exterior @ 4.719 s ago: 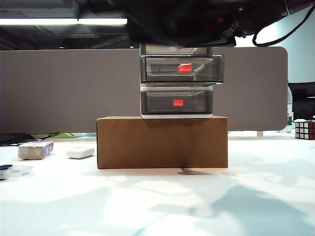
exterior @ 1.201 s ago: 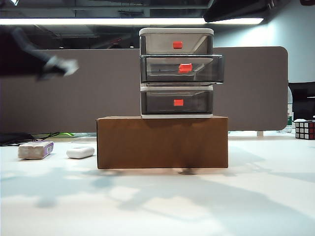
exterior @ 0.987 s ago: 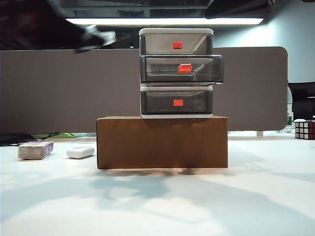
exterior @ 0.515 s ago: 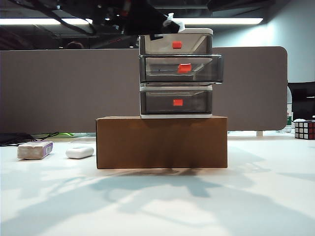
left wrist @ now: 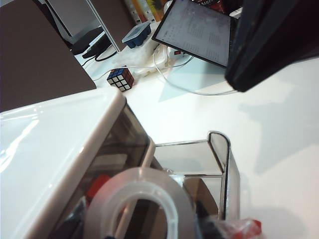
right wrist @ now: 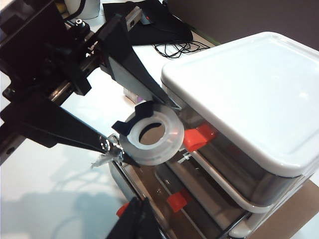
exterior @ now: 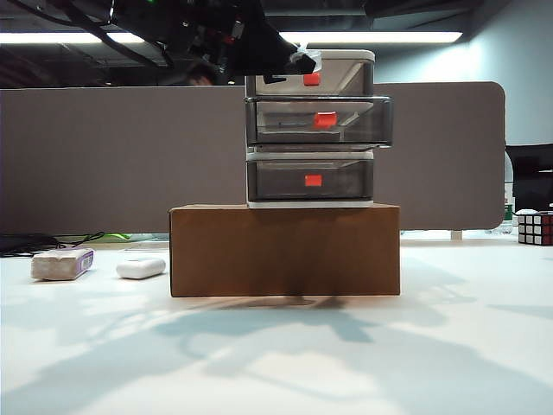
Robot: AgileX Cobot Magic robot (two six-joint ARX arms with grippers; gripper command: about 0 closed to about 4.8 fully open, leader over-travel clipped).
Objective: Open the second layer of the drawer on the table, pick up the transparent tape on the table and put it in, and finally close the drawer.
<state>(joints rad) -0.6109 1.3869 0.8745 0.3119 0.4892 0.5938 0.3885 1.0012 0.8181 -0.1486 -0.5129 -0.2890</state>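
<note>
The drawer point(exterior: 309, 130) is a three-tier cabinet that stands on a cardboard box, with the second layer point(exterior: 346, 121) pulled out. My left gripper point(exterior: 295, 62) reaches in from the upper left to the cabinet's top front edge. It is shut on the transparent tape point(right wrist: 172, 132), a clear ring held beside the top tier's red tab point(right wrist: 199, 137). In the left wrist view the tape point(left wrist: 149, 181) hangs over the open second layer point(left wrist: 219, 164). My right gripper point(right wrist: 137, 221) hovers near the pulled-out drawer's front, its fingers together and empty.
The brown cardboard box point(exterior: 285, 251) carries the cabinet on the white table point(exterior: 276, 363). A white block with a purple label point(exterior: 62, 264) and a white oval case point(exterior: 141, 267) lie at the left. A Rubik's cube point(exterior: 536, 228) sits at the far right.
The tape has gone from the table's left edge. My left arm swung from the far left across to the cabinet's top with the tape in its jaws. The right arm stays raised.
</note>
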